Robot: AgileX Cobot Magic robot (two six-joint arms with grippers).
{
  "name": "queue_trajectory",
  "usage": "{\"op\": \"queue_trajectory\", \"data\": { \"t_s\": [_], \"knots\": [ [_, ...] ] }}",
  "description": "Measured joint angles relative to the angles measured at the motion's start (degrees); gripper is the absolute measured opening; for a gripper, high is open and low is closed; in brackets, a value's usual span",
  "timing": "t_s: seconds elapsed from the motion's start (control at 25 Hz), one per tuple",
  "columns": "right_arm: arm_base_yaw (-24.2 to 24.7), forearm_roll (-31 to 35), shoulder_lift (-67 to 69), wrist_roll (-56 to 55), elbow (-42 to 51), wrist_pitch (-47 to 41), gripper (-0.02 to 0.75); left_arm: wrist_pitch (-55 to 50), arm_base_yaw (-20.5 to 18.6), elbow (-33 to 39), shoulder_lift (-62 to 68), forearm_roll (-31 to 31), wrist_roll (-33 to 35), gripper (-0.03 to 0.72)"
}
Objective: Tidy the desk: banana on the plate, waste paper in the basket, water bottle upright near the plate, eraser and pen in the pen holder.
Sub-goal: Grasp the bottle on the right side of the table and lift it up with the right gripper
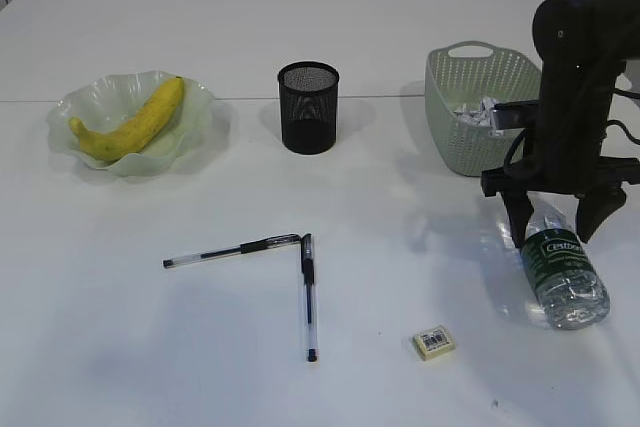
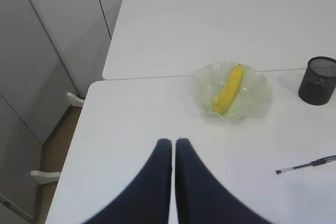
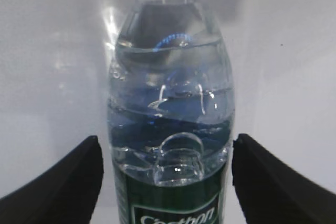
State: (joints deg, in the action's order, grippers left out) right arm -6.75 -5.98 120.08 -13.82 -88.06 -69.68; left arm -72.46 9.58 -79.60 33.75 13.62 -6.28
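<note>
1. The large plain white flat desk (image 1: 200,347) carries everything in view.
2. A small clear plastic water bottle (image 1: 562,272) with a dark green label and white lettering lies on its side near the right edge of the desk, in front of the basket. Water fills most of it and ribbed rings show through the clear wall in the right wrist view (image 3: 170,129). Its cap end is hidden behind the gripper in the exterior view.
3. The right gripper (image 1: 558,219), black, stands with its fingers spread wide to either side of the bottle; no finger visibly touches it.
4. The left gripper (image 2: 174,153) hangs over the left part of the desk with its dark fingers pressed together, holding nothing.
5. A curved yellow banana (image 1: 135,122) lies in the translucent pale green glass plate (image 1: 70,107) with a wavy rim, far left.
6. A black metal mesh pen holder (image 1: 308,107) stands upright at centre back.
7. A sage green perforated plastic basket (image 1: 470,97) holds crumpled white paper (image 1: 478,112).
8. Two clear pens (image 1: 307,292) lie on the desk, their dark ends meeting at an angle.
9. A small cream-yellow eraser (image 1: 433,343) with a printed label lies right of the pens.
</note>
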Motion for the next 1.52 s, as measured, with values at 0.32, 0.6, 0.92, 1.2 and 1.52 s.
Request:
{"op": "queue_trajectory", "data": {
  "t_s": [0.32,0.6,0.92,1.2,1.52],
  "knots": [
    [0.0,0.0,0.3,-0.2,-1.2,0.1,0.571,0.0,0.0,0.0,0.0,0.0,0.0,-0.016],
    [0.0,-0.4,2.5,-0.2,-2.7,0.1,0.571,0.0,0.0,0.0,0.0,0.0,0.0,-0.016],
    [0.0,-0.4,4.0,-0.3,-2.9,0.1,0.571,0.0,0.0,0.0,0.0,0.0,0.0,-0.016],
    [0.0,-0.4,4.2,-0.3,-2.9,0.1,0.558,0.0,0.0,0.0,0.0,0.0,0.0,-0.016],
    [0.0,-0.6,4.2,-0.4,-3.3,0.1,0.364,0.0,0.0,0.0,0.0,0.1,0.0,-0.016]
  ]
}}
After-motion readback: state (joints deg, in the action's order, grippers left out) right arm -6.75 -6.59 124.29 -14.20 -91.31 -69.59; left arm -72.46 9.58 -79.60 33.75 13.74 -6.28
